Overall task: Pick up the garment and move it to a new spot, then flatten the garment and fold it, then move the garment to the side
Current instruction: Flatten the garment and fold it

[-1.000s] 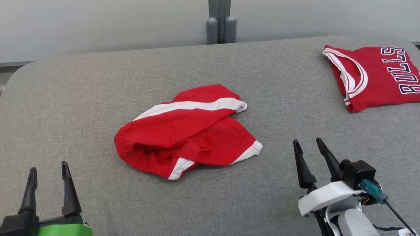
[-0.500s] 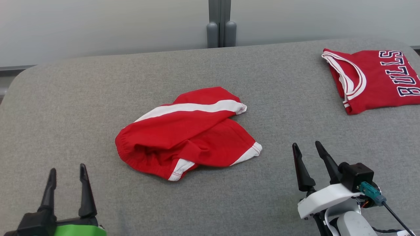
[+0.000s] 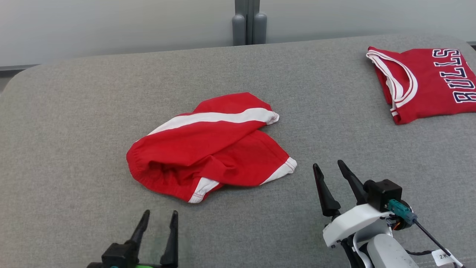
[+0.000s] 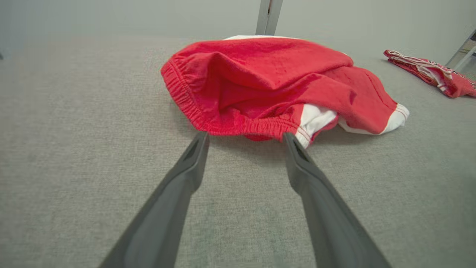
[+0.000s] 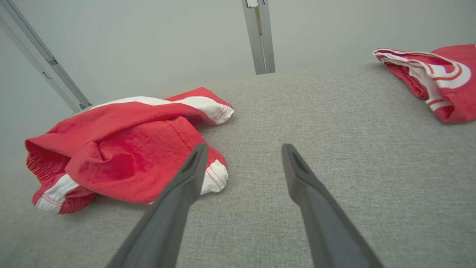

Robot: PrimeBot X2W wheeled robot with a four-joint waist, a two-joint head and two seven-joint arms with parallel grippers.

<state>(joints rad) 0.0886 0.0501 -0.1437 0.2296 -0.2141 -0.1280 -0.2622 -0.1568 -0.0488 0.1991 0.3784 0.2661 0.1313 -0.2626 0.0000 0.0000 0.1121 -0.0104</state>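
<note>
The garment [image 3: 210,147] is a pair of red shorts with white side stripes, lying crumpled in the middle of the grey padded table [image 3: 74,111]. In the left wrist view its elastic waistband [image 4: 238,128] faces my fingers. My left gripper [image 3: 160,216] stands open just in front of the waistband, nothing between its fingers; its tips [image 4: 246,137] almost reach the fabric. My right gripper [image 3: 329,167] is open too, to the right of the shorts' white-hemmed leg [image 5: 214,176], which lies just left of its left finger.
A folded red jersey with white trim and dark lettering [image 3: 427,83] lies at the table's far right corner, also seen as a red jersey [image 5: 438,80] in the right wrist view. A grey post [image 3: 249,22] rises behind the table's far edge against a pale wall.
My left gripper has moved right along the front edge, to just before the shorts' waistband. The right gripper has shifted left, closer to the shorts. The camera has shifted slightly. The garment lies as before.
</note>
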